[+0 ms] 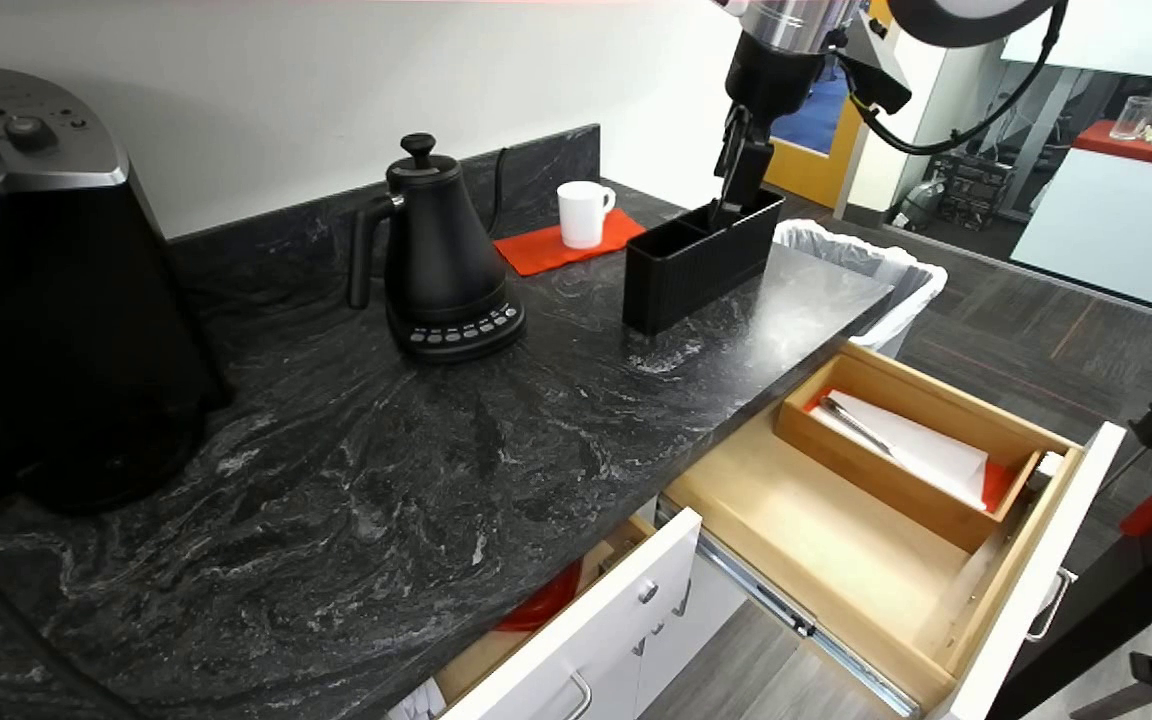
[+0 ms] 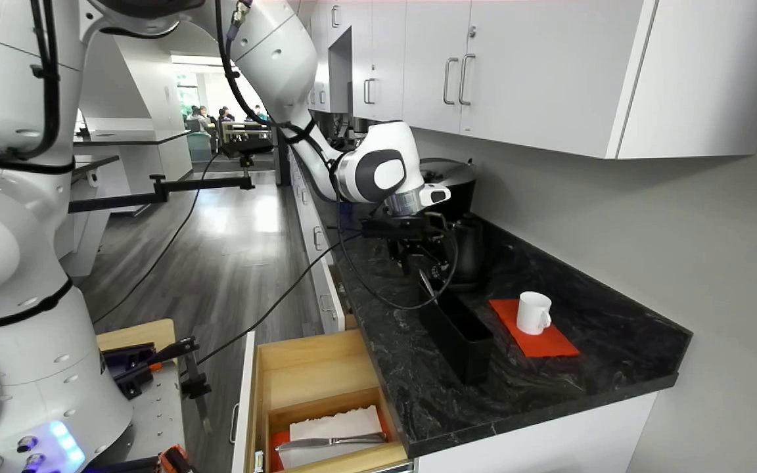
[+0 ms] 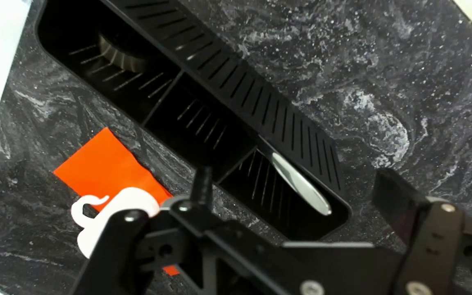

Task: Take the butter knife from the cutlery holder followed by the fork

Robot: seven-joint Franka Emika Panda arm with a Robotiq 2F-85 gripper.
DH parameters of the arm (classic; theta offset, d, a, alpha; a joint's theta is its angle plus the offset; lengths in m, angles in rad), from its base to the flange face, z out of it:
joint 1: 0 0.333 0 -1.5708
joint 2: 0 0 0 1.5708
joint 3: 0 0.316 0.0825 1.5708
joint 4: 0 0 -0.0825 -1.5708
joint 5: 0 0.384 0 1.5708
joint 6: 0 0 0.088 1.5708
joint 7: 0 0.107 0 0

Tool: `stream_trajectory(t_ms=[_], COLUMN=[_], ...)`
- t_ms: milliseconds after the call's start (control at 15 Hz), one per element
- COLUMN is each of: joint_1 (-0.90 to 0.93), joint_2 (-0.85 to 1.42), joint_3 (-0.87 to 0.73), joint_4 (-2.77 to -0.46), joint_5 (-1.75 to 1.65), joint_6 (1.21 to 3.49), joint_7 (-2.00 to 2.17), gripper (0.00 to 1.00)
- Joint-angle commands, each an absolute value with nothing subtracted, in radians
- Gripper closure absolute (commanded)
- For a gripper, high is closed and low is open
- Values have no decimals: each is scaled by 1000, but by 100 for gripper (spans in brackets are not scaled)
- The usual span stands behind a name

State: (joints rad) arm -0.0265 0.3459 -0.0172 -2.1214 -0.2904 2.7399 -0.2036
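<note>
While hand [image 3: 293, 182] gapes near | cutlery holder [image 3: 236, 78] apart from counter edge [image 2: 543, 415]

The rounded white arm [image 2: 281, 62] has black cables [image 2: 52, 98], bluish lights [image 2: 66, 441], black jaws and silvery screws [image 3: 312, 288]

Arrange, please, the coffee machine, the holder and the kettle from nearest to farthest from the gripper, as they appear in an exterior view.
1. The holder: nearest, with one end beneath the open gripper.
2. The kettle: to the left of the holder in that picture.
3. The coffee machine: farthest, beyond the kettle, at the picture's left edge.
</note>
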Motion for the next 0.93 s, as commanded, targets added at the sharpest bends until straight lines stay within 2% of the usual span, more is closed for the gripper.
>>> stream_trajectory(t_ms=[0,67,733,867], joint_1=[-13,-15,-53,-54], joint_2=[326,326,317,317], joint_3=[-28,-26,32,34], joint_4=[-2134,-2135,-2168,-2167], joint_5=[-281,-279,-205,-197], joint_6=[2704,2703,2786,2789], joint_7=[-184,-187,-295,-308], gripper=[25,26,93,96])
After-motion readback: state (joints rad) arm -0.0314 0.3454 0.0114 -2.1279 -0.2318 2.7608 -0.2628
